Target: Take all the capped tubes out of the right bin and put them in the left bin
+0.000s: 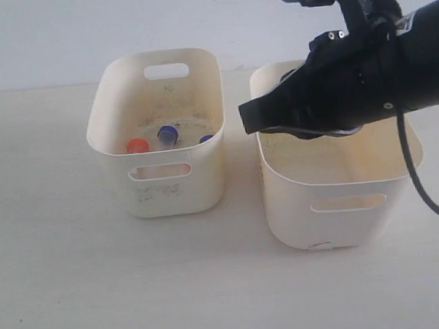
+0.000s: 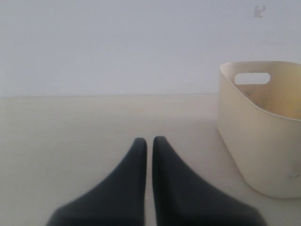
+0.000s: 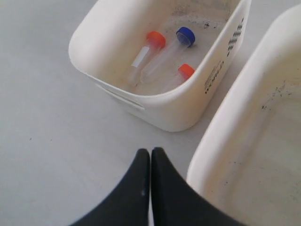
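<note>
In the exterior view the left bin (image 1: pixel 168 192) is set at nine o'clock from the right bin (image 1: pixel 339 215), both on the table (image 1: pixel 62 294). Three tubes (image 1: pixel 168 134) are seen in the left bin: one orange cap and two blue. The right gripper (image 1: pixel 248 117) is held above the right bin's nine o'clock rim, jaws pressed together, nothing carried. The right bin's floor is largely hidden by the arm and the front wall.

In the left wrist view the left gripper (image 2: pixel 149 141) is shown closed and empty above bare table. One bin, probably the left, is near it. No tubes can be seen from there.

In the right wrist view the right gripper's fingers are again shown closed and empty. Two orange caps and one blue are shown in the left bin. A second orange cap is thus revealed that the exterior view hides, while that view's second blue cap is missing here. All four tubes are therefore judged to be in the left bin.

A tube could be overlooked in the unseen part of the right bin. That bin could also be knocked if the low gripper is swung across its rim.
</note>
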Controlling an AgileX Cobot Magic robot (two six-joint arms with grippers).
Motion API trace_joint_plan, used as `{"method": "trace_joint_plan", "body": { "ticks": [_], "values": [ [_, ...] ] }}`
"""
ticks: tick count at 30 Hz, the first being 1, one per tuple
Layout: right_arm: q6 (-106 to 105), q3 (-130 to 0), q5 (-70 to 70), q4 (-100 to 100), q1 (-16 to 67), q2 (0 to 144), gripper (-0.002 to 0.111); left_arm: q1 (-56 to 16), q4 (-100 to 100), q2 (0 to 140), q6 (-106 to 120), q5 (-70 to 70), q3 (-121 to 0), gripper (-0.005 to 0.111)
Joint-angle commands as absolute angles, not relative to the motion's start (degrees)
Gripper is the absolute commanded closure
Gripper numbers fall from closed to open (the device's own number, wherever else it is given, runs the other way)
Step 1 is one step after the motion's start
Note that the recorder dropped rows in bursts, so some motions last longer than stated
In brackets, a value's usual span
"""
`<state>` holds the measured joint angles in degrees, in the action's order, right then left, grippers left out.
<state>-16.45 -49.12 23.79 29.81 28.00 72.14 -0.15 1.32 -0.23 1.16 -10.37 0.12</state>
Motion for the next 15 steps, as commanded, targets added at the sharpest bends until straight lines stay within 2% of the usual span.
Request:
{"method": "trace_joint_plan", "body": {
  "ticks": [1, 5, 15],
  "values": [
    [-17.23, -44.65, 17.12, 28.69, 27.9, 66.62, 0.108, -0.56, 1.51, 0.0, 0.92, -9.98, 0.0, 0.103],
    [-16.61, -35.35, 9.68, 29.63, 25.61, 56.26, 0.108, -0.56, 1.51, 0.0, 0.92, -9.98, 0.0, 0.103],
    [-10.59, -11.9, -1.58, 32.01, 8.28, 28.37, 0.108, -0.56, 1.51, 0.0, 0.92, -9.98, 0.0, 0.103]
  ]
}}
